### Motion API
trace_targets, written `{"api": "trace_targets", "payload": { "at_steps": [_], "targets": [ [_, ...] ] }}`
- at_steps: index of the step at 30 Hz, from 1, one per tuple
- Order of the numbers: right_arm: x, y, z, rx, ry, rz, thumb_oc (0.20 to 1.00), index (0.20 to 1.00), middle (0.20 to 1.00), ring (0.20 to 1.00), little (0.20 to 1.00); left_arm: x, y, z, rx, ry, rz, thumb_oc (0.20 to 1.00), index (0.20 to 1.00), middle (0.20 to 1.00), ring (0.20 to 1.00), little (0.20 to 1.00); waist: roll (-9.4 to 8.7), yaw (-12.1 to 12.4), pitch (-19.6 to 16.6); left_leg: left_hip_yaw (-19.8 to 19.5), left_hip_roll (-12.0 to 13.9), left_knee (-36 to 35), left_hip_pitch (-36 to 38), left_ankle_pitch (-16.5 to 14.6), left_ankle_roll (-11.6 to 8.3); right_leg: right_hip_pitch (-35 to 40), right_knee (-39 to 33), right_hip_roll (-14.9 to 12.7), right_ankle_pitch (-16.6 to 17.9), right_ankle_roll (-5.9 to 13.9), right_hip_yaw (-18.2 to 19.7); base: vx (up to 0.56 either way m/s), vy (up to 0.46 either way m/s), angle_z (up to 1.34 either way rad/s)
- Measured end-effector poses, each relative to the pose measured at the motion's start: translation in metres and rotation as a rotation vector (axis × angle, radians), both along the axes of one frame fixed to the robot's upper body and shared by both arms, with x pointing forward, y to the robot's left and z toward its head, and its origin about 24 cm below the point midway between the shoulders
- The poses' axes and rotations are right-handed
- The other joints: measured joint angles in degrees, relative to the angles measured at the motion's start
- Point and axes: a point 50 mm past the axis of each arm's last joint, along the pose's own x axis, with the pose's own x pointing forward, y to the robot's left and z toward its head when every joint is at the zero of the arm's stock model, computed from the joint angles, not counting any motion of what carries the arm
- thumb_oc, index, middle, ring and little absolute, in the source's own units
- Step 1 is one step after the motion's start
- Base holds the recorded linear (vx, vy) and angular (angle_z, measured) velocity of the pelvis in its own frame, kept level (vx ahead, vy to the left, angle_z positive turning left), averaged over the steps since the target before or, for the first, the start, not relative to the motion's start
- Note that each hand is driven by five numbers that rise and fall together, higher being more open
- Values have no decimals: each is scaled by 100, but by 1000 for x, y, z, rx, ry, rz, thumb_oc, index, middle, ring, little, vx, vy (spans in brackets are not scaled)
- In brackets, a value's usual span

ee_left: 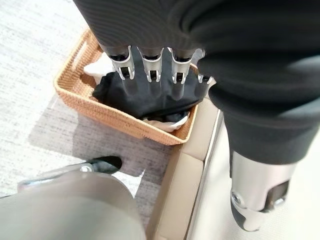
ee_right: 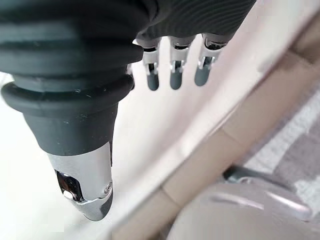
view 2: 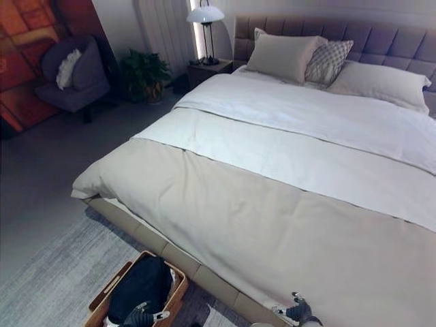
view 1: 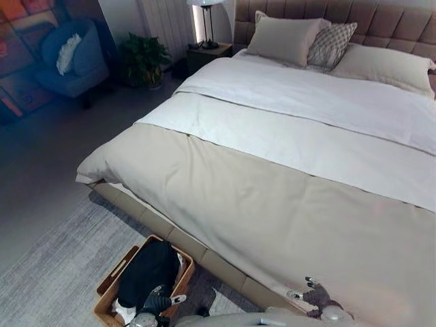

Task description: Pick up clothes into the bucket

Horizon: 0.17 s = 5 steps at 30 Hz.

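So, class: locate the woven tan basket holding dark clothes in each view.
Left eye: woven tan basket, bottom left, on the rug.
Right eye: bottom left.
Left wrist: past the left hand, centre.
Right wrist: absent.
Shared landmark: beige bed base.

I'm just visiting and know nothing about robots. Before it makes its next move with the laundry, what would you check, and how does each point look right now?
1. Dark clothes inside the basket: ok, they lie in it, with something white beside them.
2. Basket upright on the rug by the bed: ok.
3. Left hand empty: ok, fingers straight above the basket, holding nothing.
4. Right hand empty: ok, fingers relaxed over the bed cover.
5. Clothes left on the bed: none seen on the visible cover.
6. Clothes hanging over the basket rim: cannot tell for the near corner.
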Motion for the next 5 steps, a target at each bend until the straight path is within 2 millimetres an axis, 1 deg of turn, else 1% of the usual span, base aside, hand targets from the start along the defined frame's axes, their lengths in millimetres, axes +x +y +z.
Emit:
{"api": "trace_targets", "payload": {
  "at_steps": [2,5],
  "targets": [
    [0,0,0,7,4,5,1000,1000,1000,1000,1000,0,-1,0,-19,2,-5,1000,1000,1000,1000,1000,6,8,-7,-5,-7,5,15,-1,1,18,0,-3,7,4,6,43,5,1],
    [-4,-2,-2,15,31,-1,1000,1000,1000,1000,1000,-3,-1,-1,-46,10,10,1000,1000,1000,1000,1000,17,0,-11,-2,-12,2,114,-18,24,113,-2,-5,5,3,13,0,0,0]
  ]
}}
